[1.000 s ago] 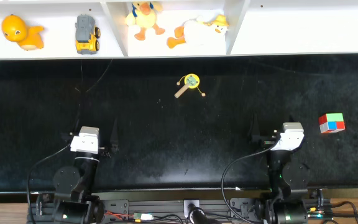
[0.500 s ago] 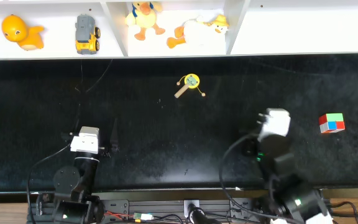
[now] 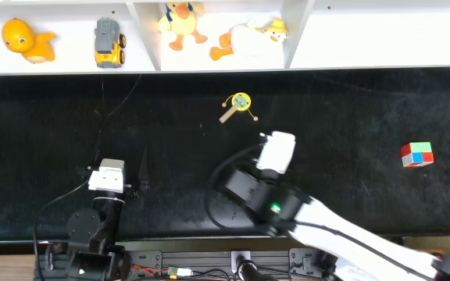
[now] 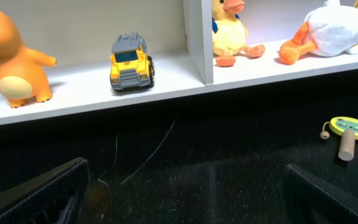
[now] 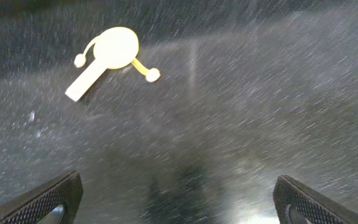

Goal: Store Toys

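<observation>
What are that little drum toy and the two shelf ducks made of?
The drum toy looks probably wooden: pale matte handle, painted round head. The yellow duck and white duck look like plush fabric: fuzzy surfaces, soft rounded shapes.

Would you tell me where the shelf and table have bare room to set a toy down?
The shelf compartment right of the white plush duck is bare, as is the mat left of the rattle drum. The middle compartment, with the yellow plush duck too, is crowded.

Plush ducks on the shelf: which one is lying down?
The white duck with orange feet is lying on its side. The yellow duck beside it sits upright.
</observation>
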Tool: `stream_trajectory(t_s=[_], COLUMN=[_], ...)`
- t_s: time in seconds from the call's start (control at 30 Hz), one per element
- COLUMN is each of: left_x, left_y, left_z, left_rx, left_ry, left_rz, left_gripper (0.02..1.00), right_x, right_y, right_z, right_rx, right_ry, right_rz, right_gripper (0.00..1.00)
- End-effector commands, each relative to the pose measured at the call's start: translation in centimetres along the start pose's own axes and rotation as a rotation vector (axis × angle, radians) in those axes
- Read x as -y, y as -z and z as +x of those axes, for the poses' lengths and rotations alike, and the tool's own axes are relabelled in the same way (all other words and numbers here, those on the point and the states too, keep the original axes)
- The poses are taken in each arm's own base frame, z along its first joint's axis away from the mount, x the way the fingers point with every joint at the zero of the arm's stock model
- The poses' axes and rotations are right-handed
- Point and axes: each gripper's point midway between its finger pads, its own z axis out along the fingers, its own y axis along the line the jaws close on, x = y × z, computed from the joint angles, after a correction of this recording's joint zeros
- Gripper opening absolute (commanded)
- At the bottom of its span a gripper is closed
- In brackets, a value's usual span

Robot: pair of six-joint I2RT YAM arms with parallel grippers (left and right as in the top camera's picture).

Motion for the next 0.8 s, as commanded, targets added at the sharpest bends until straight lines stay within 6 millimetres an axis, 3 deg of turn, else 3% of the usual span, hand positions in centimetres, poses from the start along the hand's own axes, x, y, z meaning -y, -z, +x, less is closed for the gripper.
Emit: stream_trajectory(t_s=[0.03,0.17,0.47,0.8], left_x=[0.0,0.0,0.0,0.0], left_y=[0.1,0.1,0.1,0.1], left_z=[-0.1,-0.1,-0.1,-0.1], left_rx=[0.006,0.006,0.006,0.006], left_ry=[-0.019,-0.019,-0.019,-0.019], left_rz=[-0.005,-0.005,-0.005,-0.005], left_gripper=[0.998,0.998,0.998,0.998], right_x=[-3.5,-5.2,-8.8,-11.0], right_y=[-1.0,-2.9,-6.7,-10.3], right_z=[0.8,0.4,-3.3,-4.3], right_rx=[-0.097,-0.146,-0.154,-0.197], right_ry=[-0.062,-0.109,-0.216,-0.285], right_rz=[-0.010,0.025,0.053,0.043], right_gripper=[0.993,0.996,0.996,0.993])
